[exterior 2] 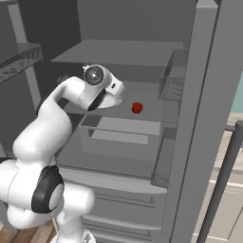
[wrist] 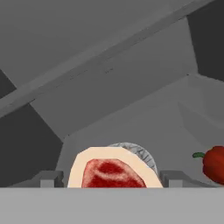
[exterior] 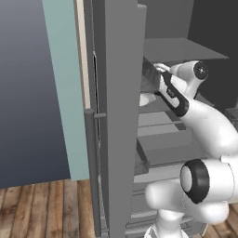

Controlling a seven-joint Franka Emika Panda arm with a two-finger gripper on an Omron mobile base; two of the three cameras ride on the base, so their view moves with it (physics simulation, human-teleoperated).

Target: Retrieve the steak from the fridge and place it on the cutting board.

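Nearest the hand camera lies the steak, a red slab with a pale fat rim, cut off by the lower edge of that view and between the gripper's fingers inside the fridge. Behind the steak, the edge of a round silvery plate shows, touching or just under it; which cannot be told. To the right on a grey shelf, well apart from the steak, sits a small glossy red pepper with a green stalk, also visible as a red ball in the right base view. Both base views show the white arm reaching into the open fridge, with the hand low over the shelf at the plate. Its fingers are spread apart, one on either side of the steak. The fridge door stands open, its long bar handle near the camera.
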